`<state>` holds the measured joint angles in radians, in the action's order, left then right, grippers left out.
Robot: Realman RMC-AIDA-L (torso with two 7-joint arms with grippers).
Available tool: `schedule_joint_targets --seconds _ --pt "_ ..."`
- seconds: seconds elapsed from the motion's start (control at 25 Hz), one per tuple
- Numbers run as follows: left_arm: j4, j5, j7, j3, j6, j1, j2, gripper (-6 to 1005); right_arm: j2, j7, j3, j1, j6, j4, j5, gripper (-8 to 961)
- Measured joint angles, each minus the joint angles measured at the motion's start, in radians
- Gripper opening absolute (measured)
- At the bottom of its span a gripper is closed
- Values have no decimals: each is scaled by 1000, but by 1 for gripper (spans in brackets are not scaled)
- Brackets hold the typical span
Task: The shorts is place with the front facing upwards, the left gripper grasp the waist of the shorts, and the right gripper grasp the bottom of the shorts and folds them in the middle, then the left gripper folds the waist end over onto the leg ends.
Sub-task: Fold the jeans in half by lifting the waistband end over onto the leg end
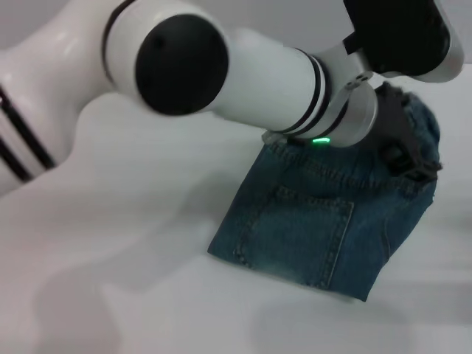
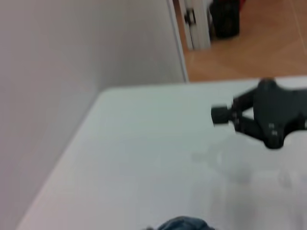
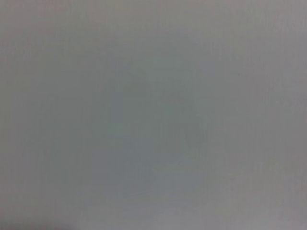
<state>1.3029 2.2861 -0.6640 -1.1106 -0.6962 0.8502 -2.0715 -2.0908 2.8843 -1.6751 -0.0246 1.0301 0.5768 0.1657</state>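
The blue denim shorts (image 1: pixel 317 221) lie folded lengthwise on the white table, a patch pocket facing up. The gathered waist (image 1: pixel 332 168) runs along the far edge. The straight leg ends (image 1: pixel 295 274) lie along the near edge. My left arm crosses the head view, and its black left gripper (image 1: pixel 405 147) sits at the waist's right end, shut on denim that bunches up around it. A scrap of denim (image 2: pixel 184 224) shows in the left wrist view. The right gripper (image 2: pixel 221 115) hovers over bare table, off the cloth, holding nothing. The right wrist view shows only table.
The white table (image 1: pixel 133 295) spreads to the left of and in front of the shorts. The left arm's black wrist (image 1: pixel 402 29) hangs above the shorts' far right corner. A grey wall (image 2: pixel 72 48) borders the table, with wooden floor (image 2: pixel 249 52) beyond its far edge.
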Motion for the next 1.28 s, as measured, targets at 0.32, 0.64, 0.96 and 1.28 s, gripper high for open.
schedule_joint_targets --seconds 0.32,0.64,0.96,1.28 --pt "-24 75 83 -1 -37 57 -1 849 0 0 1 1 4 -1 0 -1" --pt "-13 90 120 -37 -17 60 0 849 0 0 12 0 5 -6 1 -1" --pt "14 133 145 -66 -36 58 0 850 0 -1 14 3 6 -13 1 -1" --pt "-99 51 152 -64 -231 157 -2 850 0 0 16 6 7 -14 1 0"
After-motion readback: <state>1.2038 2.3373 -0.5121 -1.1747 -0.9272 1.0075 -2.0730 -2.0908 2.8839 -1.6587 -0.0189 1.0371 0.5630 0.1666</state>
